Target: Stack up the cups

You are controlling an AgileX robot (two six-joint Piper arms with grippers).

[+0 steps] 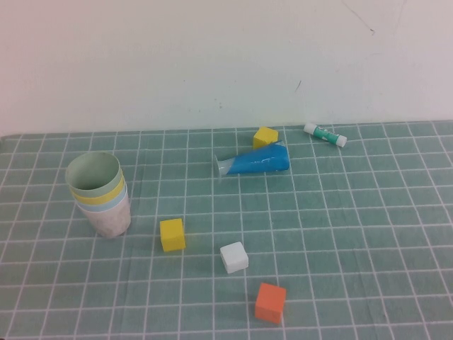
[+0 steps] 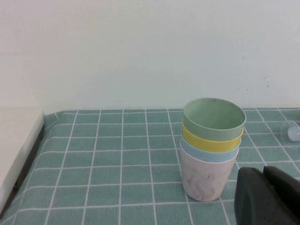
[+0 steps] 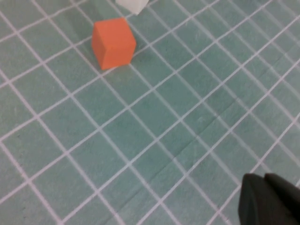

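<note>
A: Status of the worktop (image 1: 368,234)?

B: The worktop carries a teal grid cloth. All four cups stand on it at the robot's left as one upright nested stack (image 1: 100,193). From the outside in: pale pink cup (image 2: 208,176) at the base, light blue cup (image 2: 209,153), yellow cup (image 2: 211,139), sage green cup (image 2: 214,119) innermost and uppermost.

A: Work remaining?

B: Judged from the stack, none. No cup stands apart, and the rims sit level and evenly stepped.

A: Other items, largest first?

B: A blue tube (image 1: 256,161) lies on its side near the far edge, touching or just beside a yellow cube (image 1: 265,137). A glue stick (image 1: 325,134) lies further right. A second yellow cube (image 1: 172,234), a white cube (image 1: 233,257) and an orange cube (image 1: 270,302) sit in the foreground, well apart from the stack.

A: Gripper condition?

B: The left gripper (image 2: 268,197) sits near the stack, not touching it, jaws closed and empty. The right gripper (image 3: 269,200) hangs over bare cloth, away from the orange cube, jaws closed and empty.
</note>
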